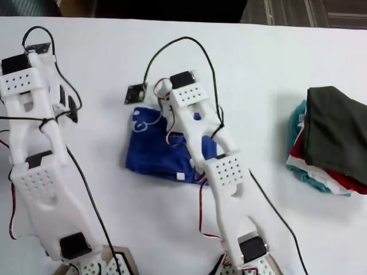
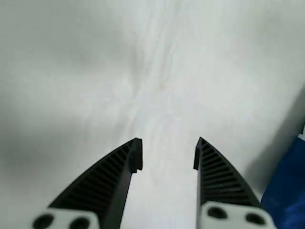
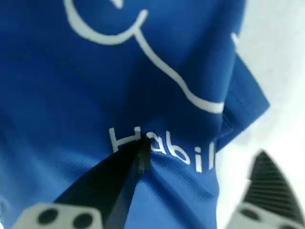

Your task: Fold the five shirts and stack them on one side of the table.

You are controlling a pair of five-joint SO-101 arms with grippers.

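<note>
Right gripper [image 3: 202, 152]: wide open, astride shirt [image 3: 95, 86] edge, seemingly to grasp it. Left gripper [image 2: 167, 152]: open, empty, over desk [image 2: 95, 71].

Cloth and plastic on a matt white bench [image 1: 275, 51].
We see a blue shirt [image 3: 95, 95] of fine mesh knit with a faint sheen and smooth white print; the stacked shirts [image 1: 332, 132] look like soft matt cloth. The arms [image 1: 226, 172] are matt white plastic, the left fingers [image 2: 114, 176] black ribbed plastic. The bench surface shows faint creases.
</note>
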